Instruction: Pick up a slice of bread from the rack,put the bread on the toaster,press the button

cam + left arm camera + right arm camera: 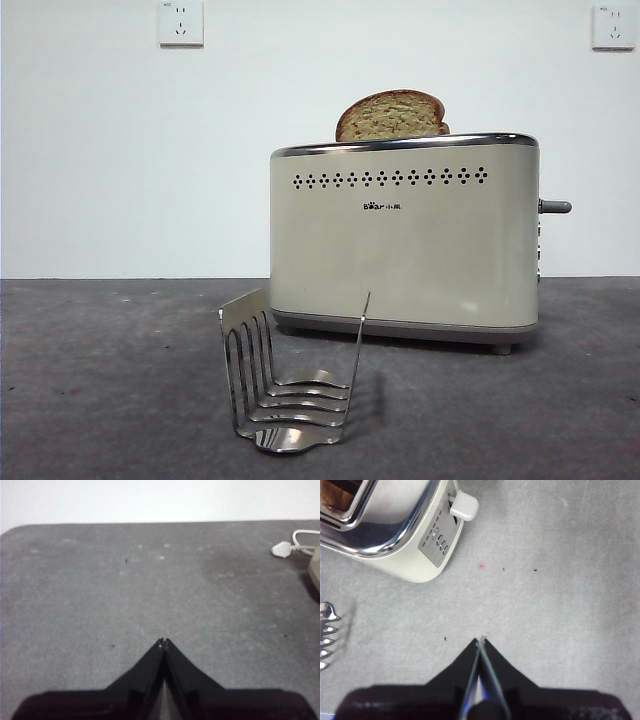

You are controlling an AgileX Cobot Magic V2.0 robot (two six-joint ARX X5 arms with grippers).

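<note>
Both grippers are just hanging over bare grey tabletop with their black jaws pinched together on nothing: the left gripper [164,641] is out toward the worktop's rounded far corner, and the right gripper [480,640] is above the open stretch just off the toaster's narrow end. The thick brown-crusted slice of bread [391,116] sits upright in the slot of the big cream-beige boxy toaster [404,250], domed top poking above the chrome rim, and the short lever button [555,206] sticks out high on that narrow side. The little shiny steel wire rack [288,380] stands just in front of the toaster, nearer the front edge.
</note>
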